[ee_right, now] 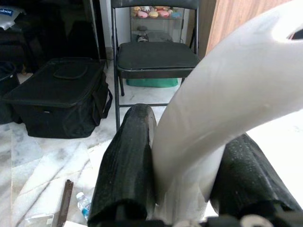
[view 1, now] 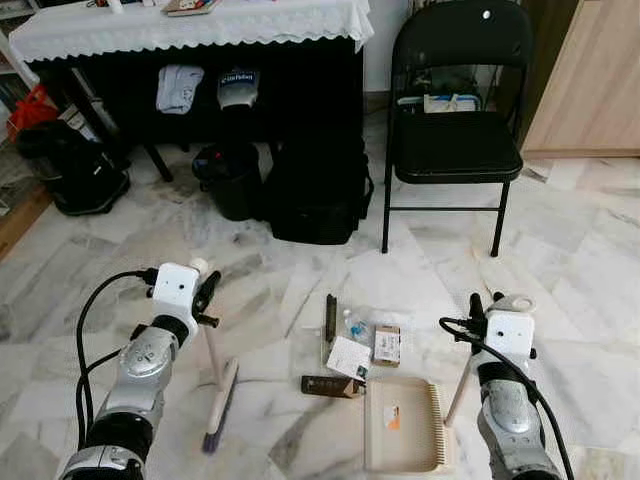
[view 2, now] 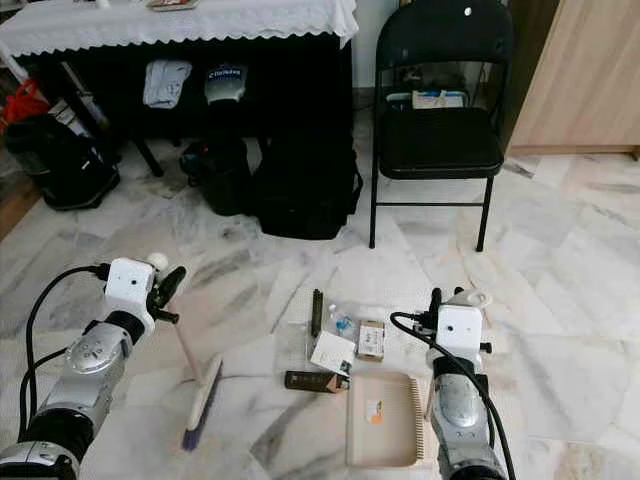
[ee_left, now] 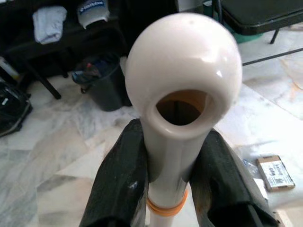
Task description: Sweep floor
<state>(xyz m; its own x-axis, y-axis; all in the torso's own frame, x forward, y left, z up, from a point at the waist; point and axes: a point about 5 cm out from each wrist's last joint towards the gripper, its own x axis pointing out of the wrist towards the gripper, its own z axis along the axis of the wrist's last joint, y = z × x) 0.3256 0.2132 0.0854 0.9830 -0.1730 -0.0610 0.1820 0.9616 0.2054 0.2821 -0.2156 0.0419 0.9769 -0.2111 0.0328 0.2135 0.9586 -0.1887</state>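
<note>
Left gripper [ee_left: 165, 175] fingers pinching broom handle [ee_left: 182, 94]; right gripper [ee_right: 189, 184] fingers clamping dustpan handle [ee_right: 227, 104]; litter [view 1: 355, 345] ahead of both.

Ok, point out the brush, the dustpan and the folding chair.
brush [view 1: 220, 405], left eye view, on its bristle head on the floor.
dustpan [view 1: 400, 425], left eye view, on the flat beige tray.
folding chair [view 1: 455, 145], left eye view, on the black seat.

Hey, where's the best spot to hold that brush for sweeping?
Up near the rounded knob of the brush, where the left hand is clamped now, coming from the side. The handle leans with bristles on the floor, so a high grip likely gives leverage.
</note>
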